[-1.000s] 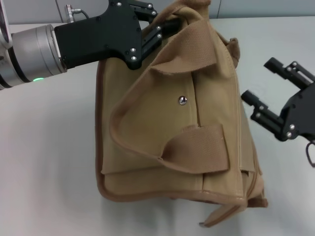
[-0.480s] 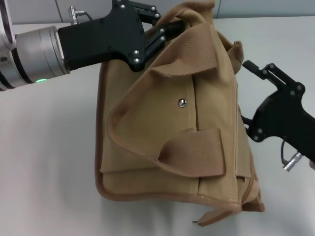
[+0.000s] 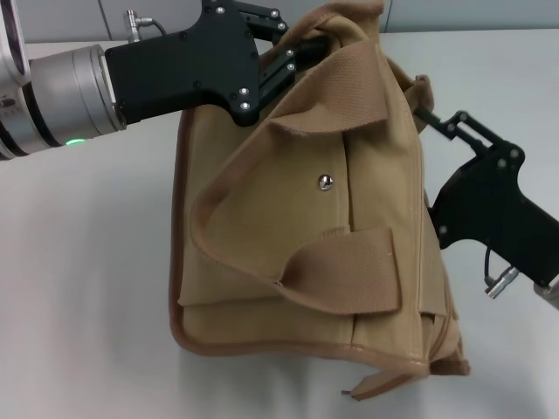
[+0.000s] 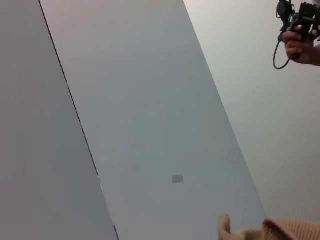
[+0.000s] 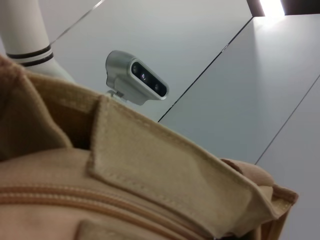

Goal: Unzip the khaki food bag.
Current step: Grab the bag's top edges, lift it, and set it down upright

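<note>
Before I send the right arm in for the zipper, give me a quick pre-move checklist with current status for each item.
1. Left pincer bracing the far top edge of the boxy tan canvas food bag: ok, it sits against the fabric there.
2. Right pincer at the bag's zipper side: ok, its tips reach the top corner.
3. Right pincer closed on the zipper pull: not yet, it is still partly open.
4. Zipper line in sight: ok in the right wrist view, and it looks shut.
5. Wide webbing handles clear of the zipper: cannot tell.
</note>
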You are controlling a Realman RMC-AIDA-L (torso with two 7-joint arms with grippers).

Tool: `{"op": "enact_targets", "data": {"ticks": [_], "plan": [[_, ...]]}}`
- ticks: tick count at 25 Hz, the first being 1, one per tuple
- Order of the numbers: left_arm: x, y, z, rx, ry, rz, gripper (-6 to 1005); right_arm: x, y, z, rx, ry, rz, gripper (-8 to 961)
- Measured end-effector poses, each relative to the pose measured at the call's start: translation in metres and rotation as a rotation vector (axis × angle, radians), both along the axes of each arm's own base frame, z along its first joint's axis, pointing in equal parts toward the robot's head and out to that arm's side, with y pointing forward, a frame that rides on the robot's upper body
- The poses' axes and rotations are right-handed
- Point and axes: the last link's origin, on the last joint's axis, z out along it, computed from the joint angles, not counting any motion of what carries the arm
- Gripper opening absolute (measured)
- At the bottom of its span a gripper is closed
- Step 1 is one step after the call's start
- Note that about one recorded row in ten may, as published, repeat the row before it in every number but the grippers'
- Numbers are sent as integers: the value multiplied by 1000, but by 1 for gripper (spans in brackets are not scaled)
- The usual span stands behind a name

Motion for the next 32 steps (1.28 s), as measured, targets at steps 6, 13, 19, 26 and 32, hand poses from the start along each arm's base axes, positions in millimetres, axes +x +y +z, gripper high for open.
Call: {"op": "enact_targets", "data": {"ticks": [6, 13, 19, 26, 32], "plan": [[1, 0, 0, -3, 2, -3, 72, 0, -5, -6, 9, -28, 9, 598], [2, 0, -1, -6, 4, -8, 74, -5, -1, -9, 27, -43, 27, 447], [3, 0, -1, -7, 4, -9, 76, -9, 4, -12, 19, -55, 36, 445], [4, 1, -2, -7, 5, -13, 78, -9, 8, -14, 6, -69, 25, 371], [5, 1, -2, -7, 5, -16, 80, -9, 8, -14, 4, -61, 27, 135]]}}
